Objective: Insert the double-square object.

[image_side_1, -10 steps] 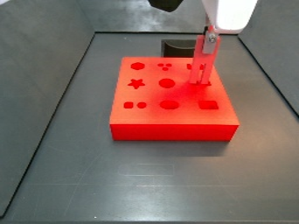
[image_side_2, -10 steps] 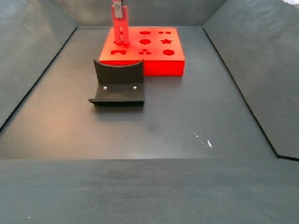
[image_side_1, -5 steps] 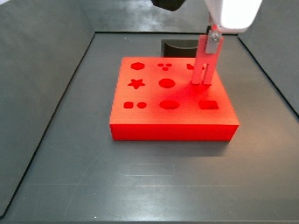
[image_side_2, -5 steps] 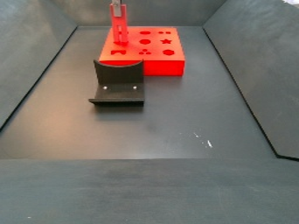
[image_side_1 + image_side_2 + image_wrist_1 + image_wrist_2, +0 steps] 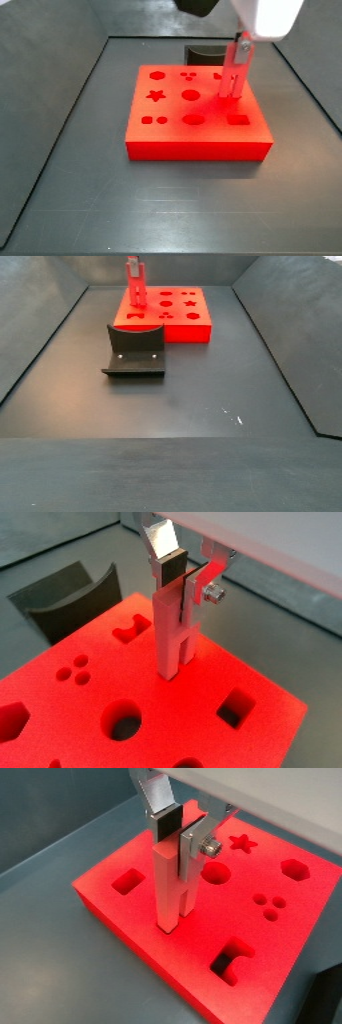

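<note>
The red peg (image 5: 175, 627) is standing upright between my fingers, its long axis running straight down from my claw (image 5: 181, 574), and I am clamping its upper part. Its lower end is meeting the top of the red block (image 5: 80, 707) near an edge, at what I judge to be its slot, though I cannot tell how deep it is sitting. The dark curved holder (image 5: 60, 600) is lying just beyond the block, on the grey floor (image 5: 201, 396)
</note>
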